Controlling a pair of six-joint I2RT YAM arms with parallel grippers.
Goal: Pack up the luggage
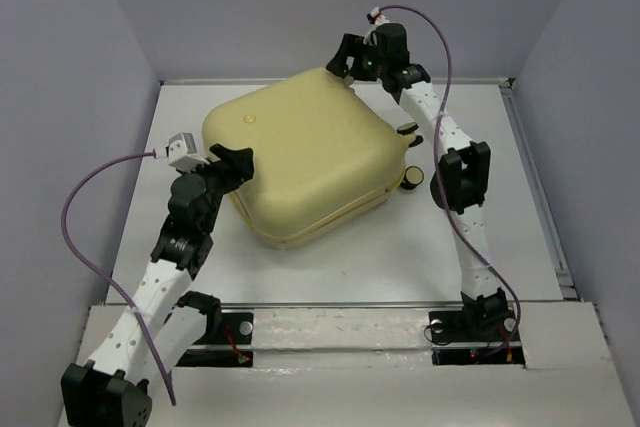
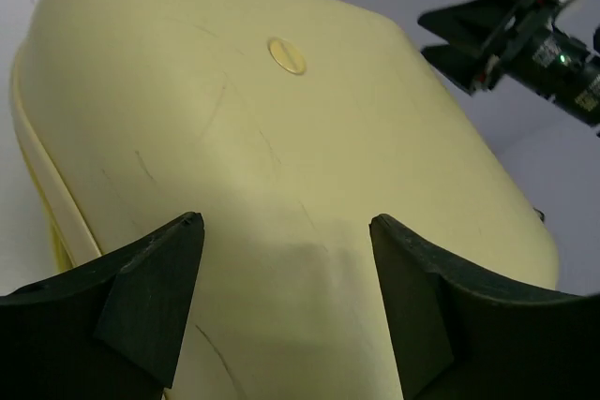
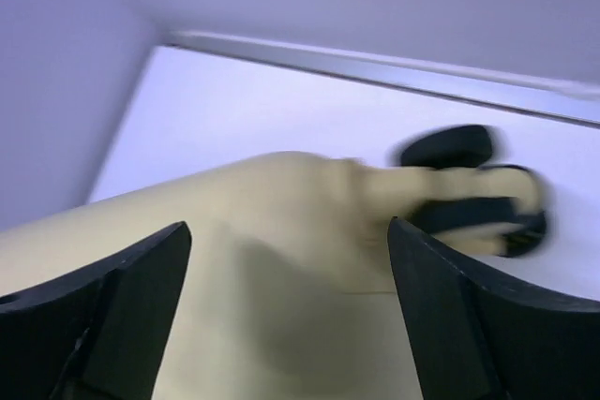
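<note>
We see the luggage (image 1: 305, 162) shut; packing looks nearly done. Left claw (image 1: 236, 163) and right claw (image 1: 346, 55) both released.

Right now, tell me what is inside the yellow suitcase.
Nothing inside shows: the suitcase lies shut on the table, its two shells meeting at the seam. Only the pale-yellow shell, its round emblem and a wheel are visible; any contents are covered.

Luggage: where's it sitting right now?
Top view: the luggage lies closed, centred on the table, wheels facing right; the left gripper is at its left edge, the right gripper above its far corner.
</note>
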